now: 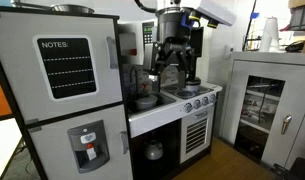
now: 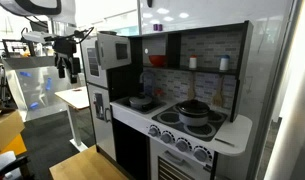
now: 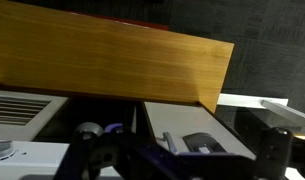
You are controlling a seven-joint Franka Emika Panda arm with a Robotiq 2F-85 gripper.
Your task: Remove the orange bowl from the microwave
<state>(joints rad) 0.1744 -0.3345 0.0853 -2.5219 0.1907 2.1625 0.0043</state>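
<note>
The white microwave (image 2: 110,52) with its dark window sits on the upper left of the toy kitchen. Its keypad panel shows in an exterior view (image 1: 147,36). A small red-orange shape (image 2: 156,60) lies just right of the microwave, below the shelf. I cannot tell whether it is the orange bowl. My gripper (image 1: 173,66) hangs in front of the kitchen at microwave height, apart from it, open and empty. It also shows in an exterior view (image 2: 64,68) and as dark fingers at the bottom of the wrist view (image 3: 182,165).
A tall white fridge (image 1: 62,90) with a "NOTES" board stands beside the kitchen. A grey pot (image 2: 192,110) sits on the stove and a pan (image 2: 140,101) in the sink. The wrist view shows a wooden panel (image 3: 112,60) and the fridge front (image 3: 192,125).
</note>
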